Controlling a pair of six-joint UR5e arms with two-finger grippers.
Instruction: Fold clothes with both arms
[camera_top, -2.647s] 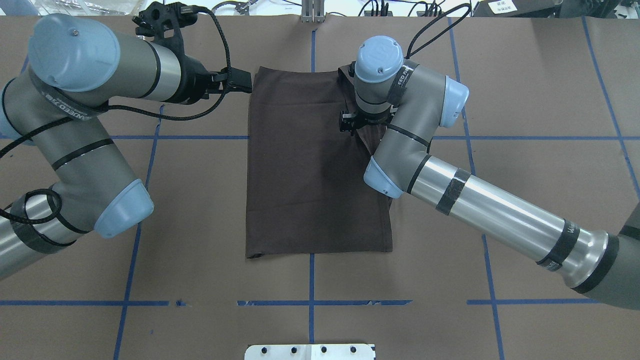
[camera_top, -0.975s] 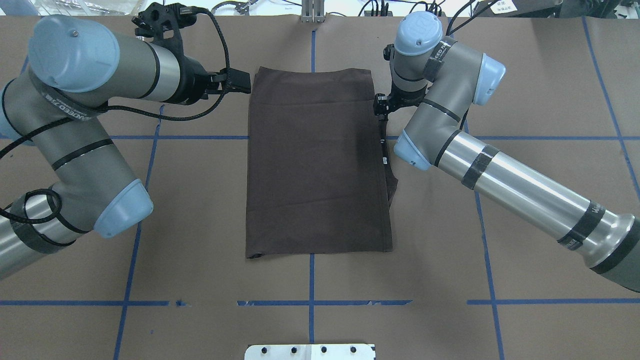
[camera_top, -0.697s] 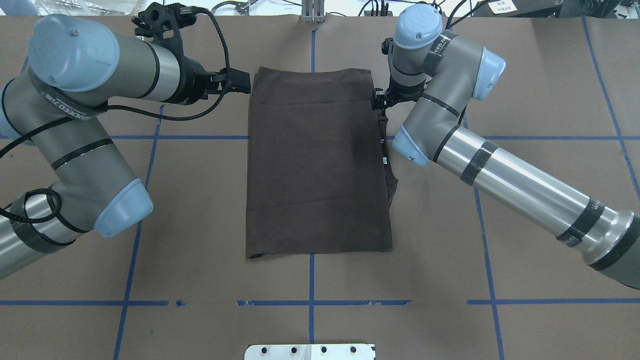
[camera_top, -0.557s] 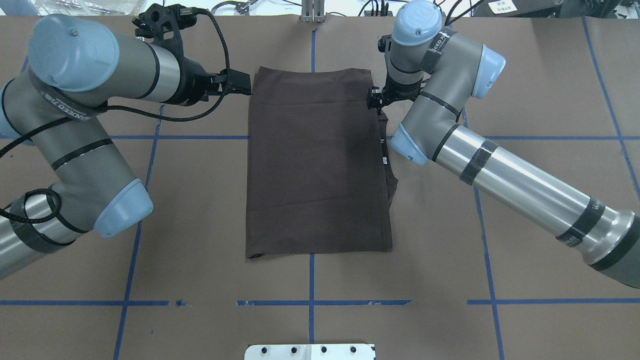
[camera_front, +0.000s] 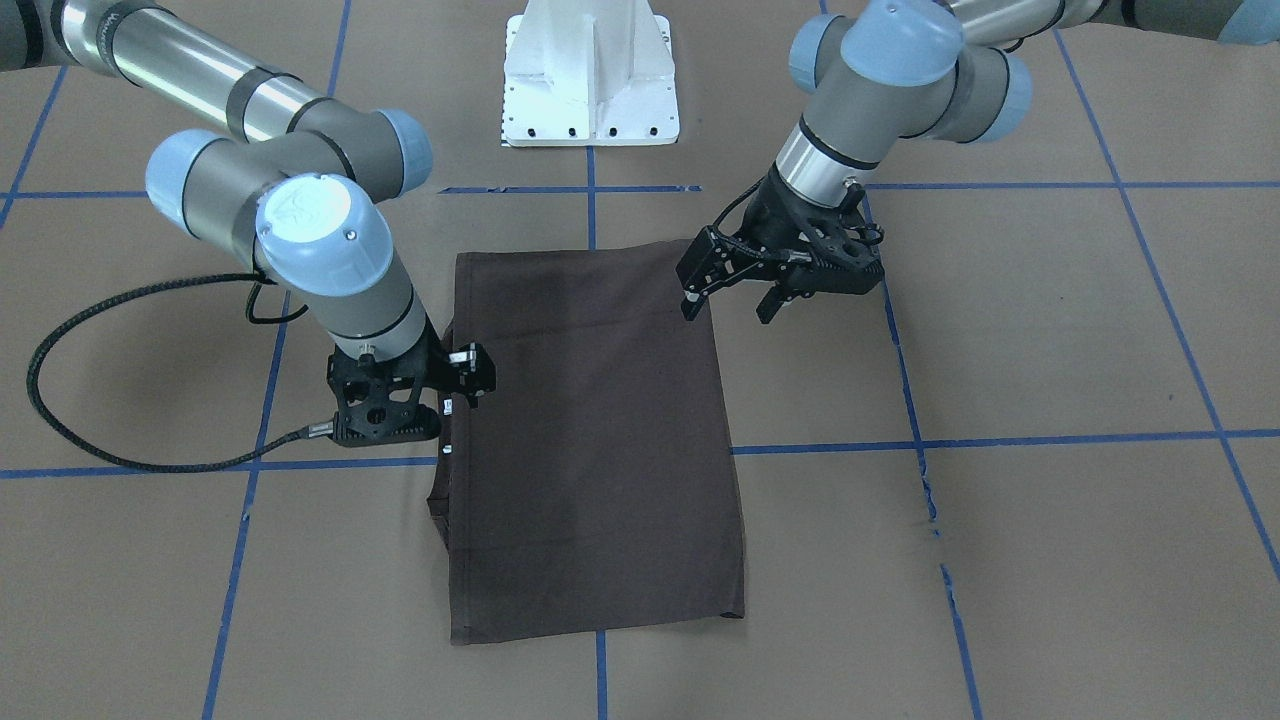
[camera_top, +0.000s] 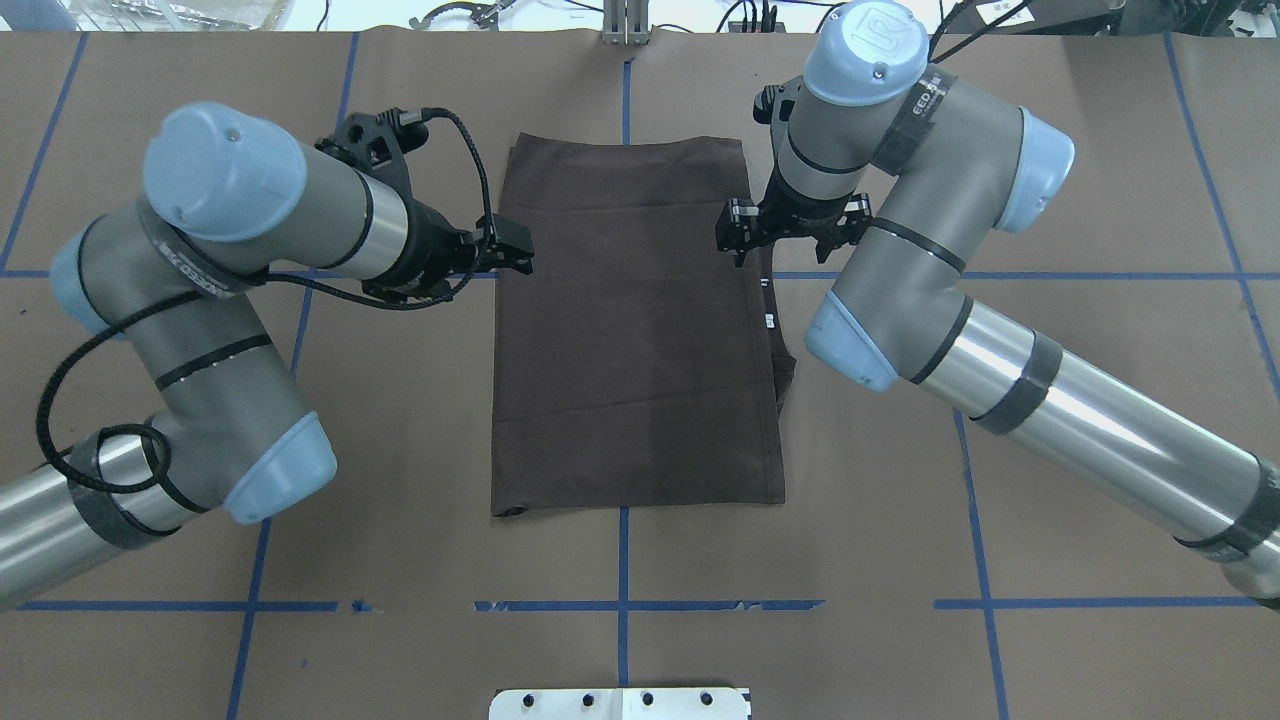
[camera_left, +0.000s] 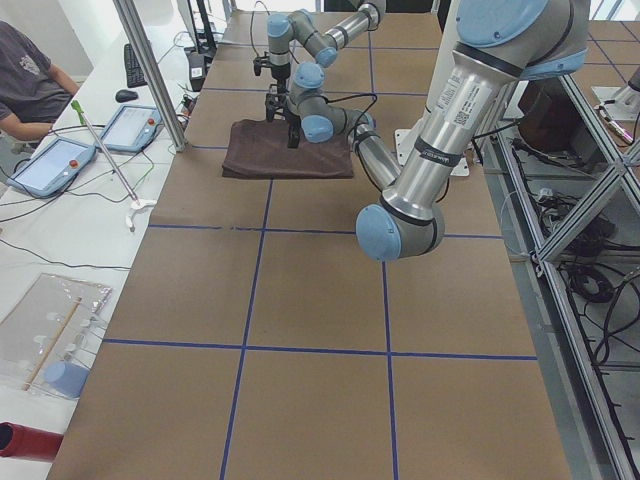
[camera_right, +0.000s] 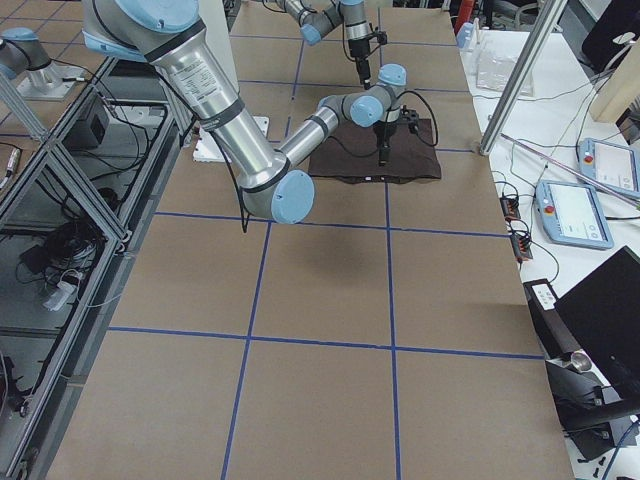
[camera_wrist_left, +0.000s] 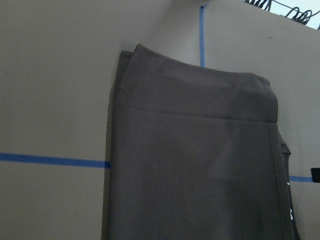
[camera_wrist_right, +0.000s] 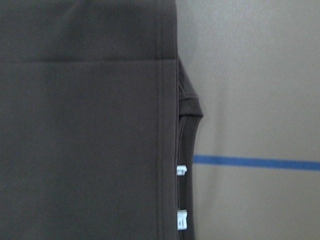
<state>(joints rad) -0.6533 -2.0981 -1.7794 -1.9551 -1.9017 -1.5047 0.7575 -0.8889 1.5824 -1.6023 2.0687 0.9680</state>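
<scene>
Brown T-shirt (camera_top: 635, 350) unmoved; left tool (camera_front: 727, 302) slid along edge, right tool (camera_top: 788, 235) shifted; both spread apart.

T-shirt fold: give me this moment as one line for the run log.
T-shirt: folded rectangle, flat on table | left gripper: open, at left edge, holding nothing | right gripper: open, at right edge, holding nothing

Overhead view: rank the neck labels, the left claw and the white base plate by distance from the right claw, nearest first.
From the right claw:
1. The neck labels, just below it in the view, on the right edge of the T-shirt.
2. The left claw, across the T-shirt at its left edge.
3. The white base plate, at the view's bottom centre.
</scene>
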